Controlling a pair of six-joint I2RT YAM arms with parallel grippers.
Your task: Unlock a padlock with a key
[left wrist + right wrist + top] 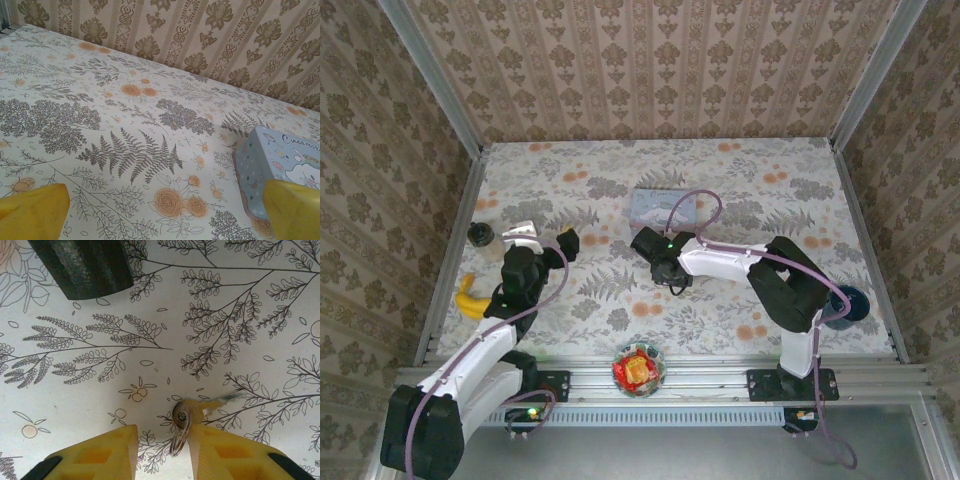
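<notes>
Clutter: a pale blue cartoon tin (658,205) sits mid-table toward the far edge, and in the left wrist view it is just beside one yellow fingertip. Along the left edge are a small jar (480,236), a banana (470,298) and a white and silvery item (521,231). A bowl of red-wrapped sweets (638,367) is at the near edge, and a dark blue round thing (848,303) is at the right edge. A black ribbed object (82,265) lies beyond the key (200,407), apart from it.

The table (750,170) wears a floral cloth with grey ferns and orange roses. Beige patterned wallpaper covers three sides, with aluminium posts.

The key lies flat near the table's middle and has a brassy head, a silvery blade and a thin wire ring. The right gripper (161,435) has ridged yellow fingers close on either side of the head and ring, but whether it pinches them cannot be told. The left gripper (165,220) is spread wide and empty over bare cloth.
</notes>
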